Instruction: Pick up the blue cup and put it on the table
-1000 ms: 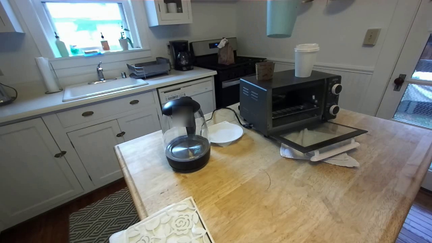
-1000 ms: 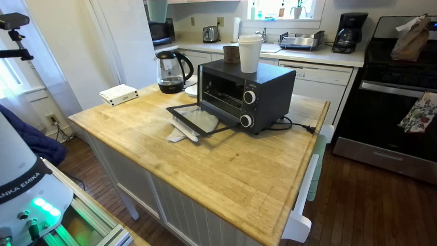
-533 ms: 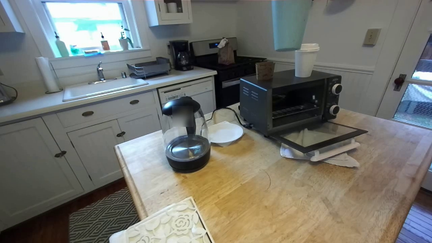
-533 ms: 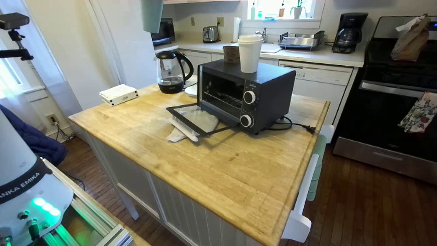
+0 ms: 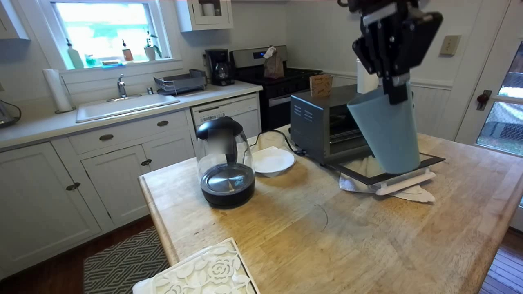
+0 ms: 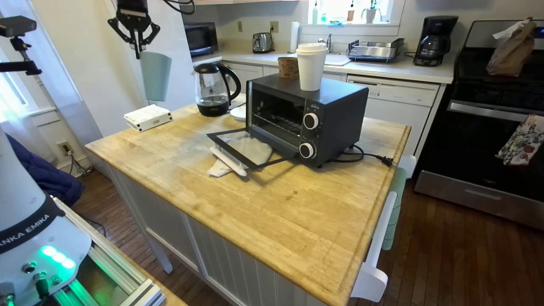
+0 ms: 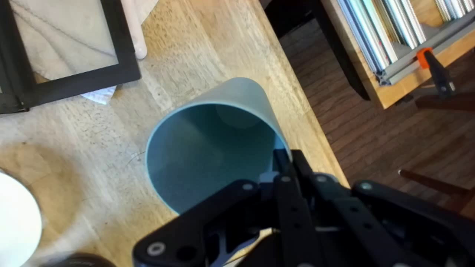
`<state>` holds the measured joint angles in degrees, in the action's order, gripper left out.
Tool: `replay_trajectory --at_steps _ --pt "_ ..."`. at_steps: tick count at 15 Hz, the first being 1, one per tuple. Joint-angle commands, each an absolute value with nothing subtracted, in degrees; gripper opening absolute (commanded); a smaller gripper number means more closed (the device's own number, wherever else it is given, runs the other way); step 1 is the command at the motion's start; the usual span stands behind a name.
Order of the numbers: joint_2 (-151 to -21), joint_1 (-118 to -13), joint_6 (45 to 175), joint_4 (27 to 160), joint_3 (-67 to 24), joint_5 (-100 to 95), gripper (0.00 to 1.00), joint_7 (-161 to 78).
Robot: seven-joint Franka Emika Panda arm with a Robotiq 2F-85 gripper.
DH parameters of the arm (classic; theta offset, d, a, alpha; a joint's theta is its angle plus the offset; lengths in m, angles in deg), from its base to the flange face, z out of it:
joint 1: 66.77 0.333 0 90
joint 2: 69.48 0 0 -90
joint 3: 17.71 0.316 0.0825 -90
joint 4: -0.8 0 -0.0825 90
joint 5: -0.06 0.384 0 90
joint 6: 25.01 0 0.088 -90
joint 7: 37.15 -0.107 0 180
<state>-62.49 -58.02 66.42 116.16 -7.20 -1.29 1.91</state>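
The blue cup hangs in the air above the table, slightly tilted with its mouth up; it shows in both exterior views (image 5: 386,134) (image 6: 156,78). My gripper (image 5: 397,92) (image 6: 137,52) is shut on the cup's rim. In the wrist view the gripper (image 7: 291,155) has one finger inside the wall and one outside. The cup (image 7: 207,155) looks empty inside there. The table (image 5: 347,241) (image 6: 297,204) is the light-wood top; it also lies below the cup in the wrist view (image 7: 111,137). In an exterior view the cup hides part of the oven and its door.
A black toaster oven (image 6: 335,123) stands on the table with its glass door (image 6: 250,148) folded down over a cloth. A lidded white cup (image 6: 311,70) and a cardboard sleeve (image 5: 321,85) stand on it. A glass coffee pot (image 5: 226,171), white plate (image 5: 273,160) and white carved box (image 6: 148,117) are nearby.
The blue cup has come down from the top edge of both exterior views, held by the gripper, which has come into view. The other things have not moved.
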Motion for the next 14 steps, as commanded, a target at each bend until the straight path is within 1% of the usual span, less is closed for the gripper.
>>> replay_trajectory --at_steps 1,2,3,4,8,14 --pt "-62.36 -56.6 66.86 117.5 -7.44 -1.97 0.04 1.26" --pt "-62.16 -56.41 67.07 118.26 -7.26 -2.24 0.04 1.13" --pt "-61.88 -56.45 67.1 118.55 -7.37 -2.37 0.01 1.13" --pt "-62.58 -56.34 69.37 119.14 -7.44 -1.88 0.01 1.58" --pt "-68.8 -55.36 76.16 122.51 -6.09 -4.02 0.01 0.3" --pt "-76.47 -53.76 84.88 122.87 -4.28 -17.03 0.01 -7.0"
